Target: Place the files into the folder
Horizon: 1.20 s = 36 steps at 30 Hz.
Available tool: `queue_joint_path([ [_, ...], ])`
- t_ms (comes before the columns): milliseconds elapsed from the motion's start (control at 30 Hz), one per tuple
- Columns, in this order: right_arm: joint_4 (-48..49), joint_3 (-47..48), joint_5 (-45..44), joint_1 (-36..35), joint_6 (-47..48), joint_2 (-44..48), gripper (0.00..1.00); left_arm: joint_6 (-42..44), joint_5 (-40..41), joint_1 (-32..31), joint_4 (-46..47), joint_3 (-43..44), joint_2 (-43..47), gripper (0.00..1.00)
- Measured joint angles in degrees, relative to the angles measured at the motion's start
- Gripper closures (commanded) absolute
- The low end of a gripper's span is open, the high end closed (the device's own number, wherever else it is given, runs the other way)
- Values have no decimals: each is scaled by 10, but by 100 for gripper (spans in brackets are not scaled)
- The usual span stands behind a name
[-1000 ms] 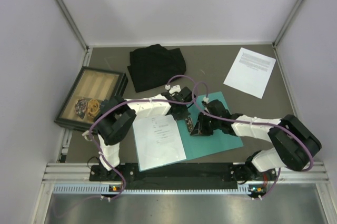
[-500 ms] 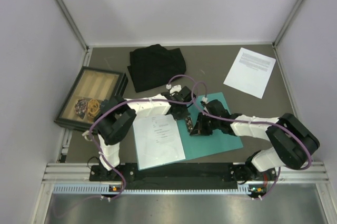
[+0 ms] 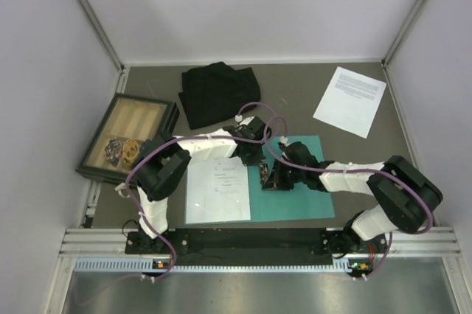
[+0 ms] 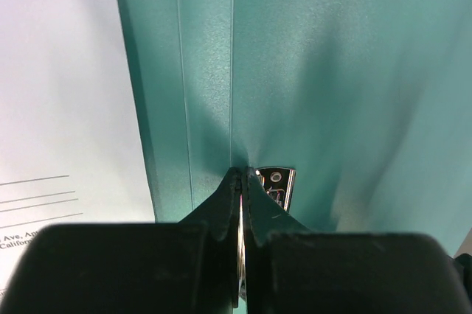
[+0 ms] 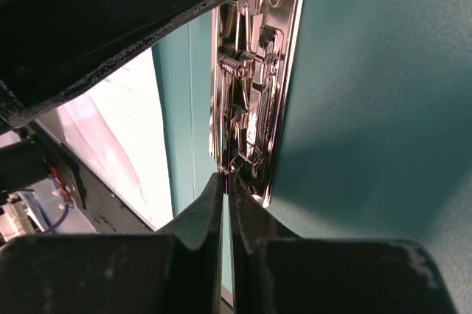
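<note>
Even, soft overhead light; top view sharp.
We note glare on the metal clip [image 5: 254,85], soft shadow across the folder [image 4: 332,71], foreground blurred in wrist views.

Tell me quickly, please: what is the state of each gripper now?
Left gripper: closed, nothing visible between its tips, at the teal folder's spine.
Right gripper: closed at the metal clip; whether it pinches it cannot be told.

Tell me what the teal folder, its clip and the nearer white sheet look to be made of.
Folder: probably thin card, maybe plastic; teal, finely grained low sheen, creased fold lines at the spine.
Clip: polished metal; mirror-bright, with a coil spring and punched hole.
Sheet: plain paper; matte white, flat, black printed lines.
</note>
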<state>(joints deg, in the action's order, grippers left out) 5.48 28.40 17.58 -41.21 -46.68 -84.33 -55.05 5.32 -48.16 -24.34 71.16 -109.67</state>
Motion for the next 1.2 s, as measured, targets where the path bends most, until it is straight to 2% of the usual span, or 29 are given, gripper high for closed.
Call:
queue_joint_path([
  [133,60,-18,4,0,-26,-12,100,13,-6,7,6,0,0,100],
  [300,84,-31,-1,-2,-41,0,100,30,-20,13,12,-2,-1,100],
  [767,-30,3,-47,-3,-14,40,100,48,-45,20,37,-9,-2,100],
  [1067,-39,5,-70,-8,-37,24,100,72,-53,22,38,-5,-6,100],
  [1200,0,5,-64,-8,-64,-2,100,92,-59,28,45,4,-13,100],
])
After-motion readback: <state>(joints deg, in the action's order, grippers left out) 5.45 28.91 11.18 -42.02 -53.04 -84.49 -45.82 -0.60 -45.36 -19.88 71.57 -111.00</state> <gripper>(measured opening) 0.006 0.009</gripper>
